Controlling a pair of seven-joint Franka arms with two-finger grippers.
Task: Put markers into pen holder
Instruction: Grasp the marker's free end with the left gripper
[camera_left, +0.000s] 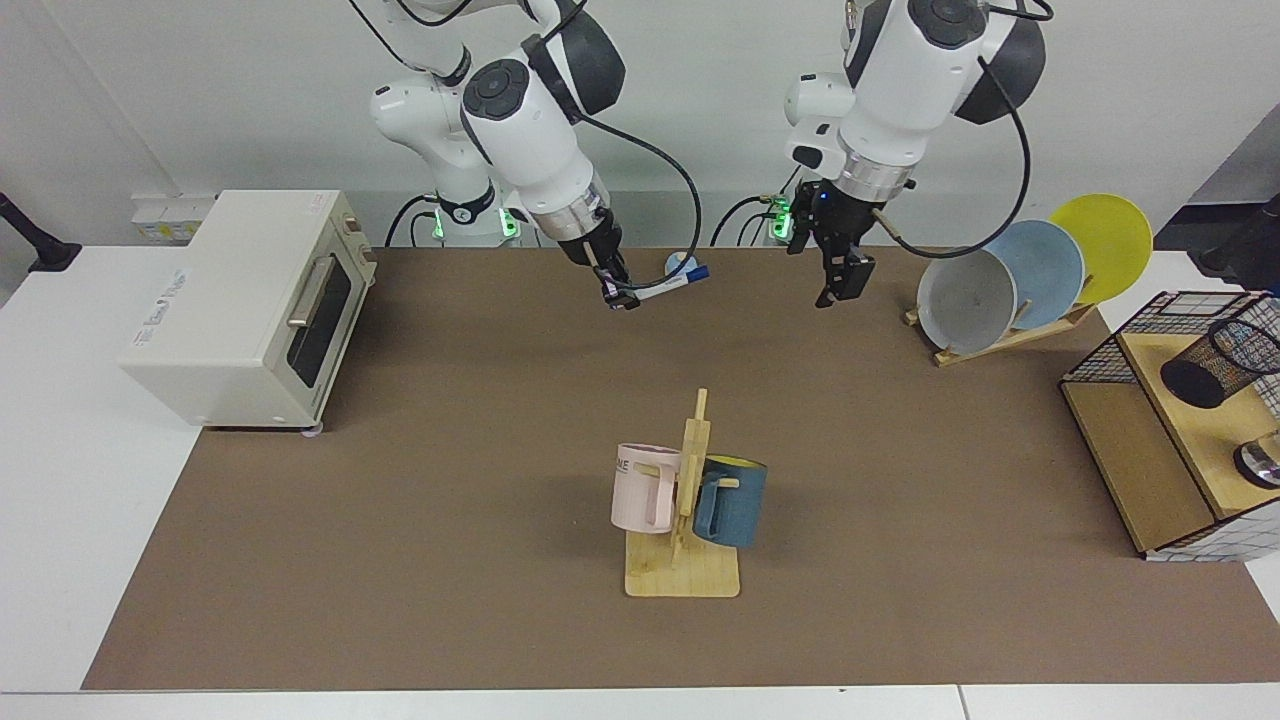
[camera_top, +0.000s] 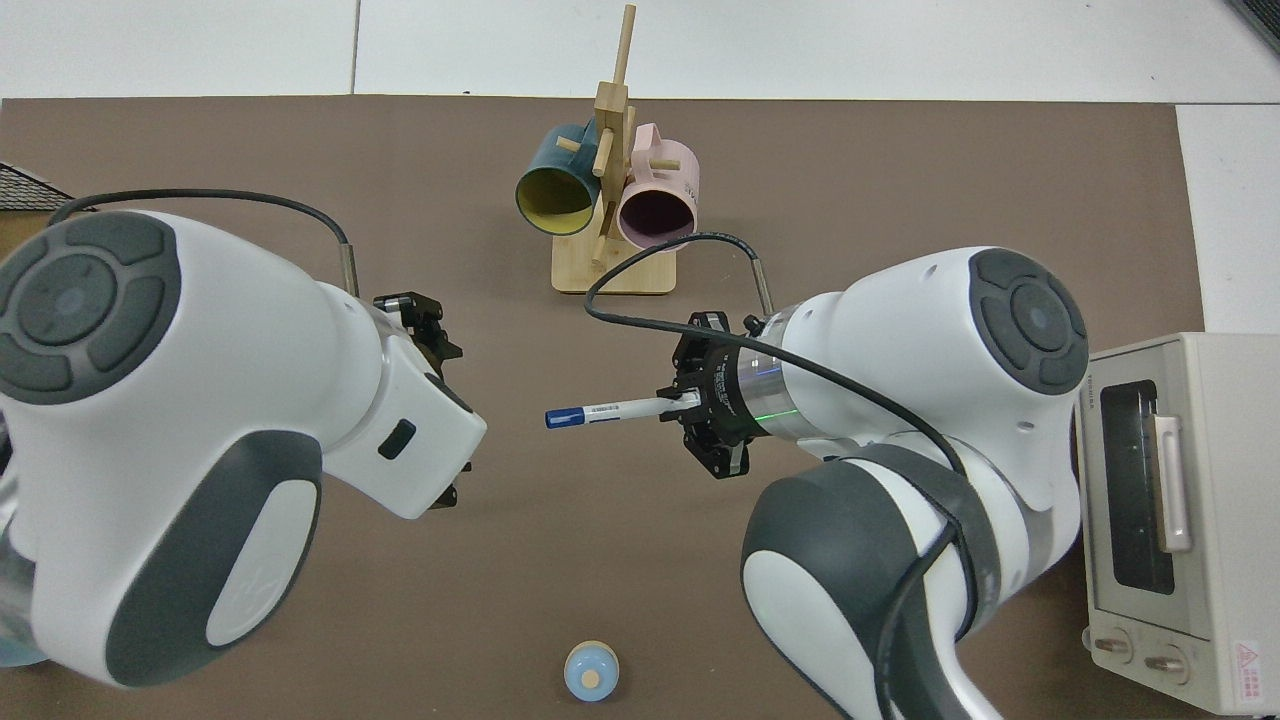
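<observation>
My right gripper hangs above the back middle of the brown mat, shut on the tail end of the white marker. The marker lies nearly level in the air, its blue cap pointing toward the left arm. From above, the marker sticks out of the right gripper toward the other arm. The left gripper hovers a short way off, facing the cap, with nothing seen in it. The black mesh pen holder leans on the wooden shelf at the left end of the table, away from both grippers.
A wooden mug rack with a pink and a blue mug stands mid-mat. A toaster oven sits beside the right arm. A plate rack and a wire-grid shelf stand beside the left arm. A small blue knob rests by the mat's back edge.
</observation>
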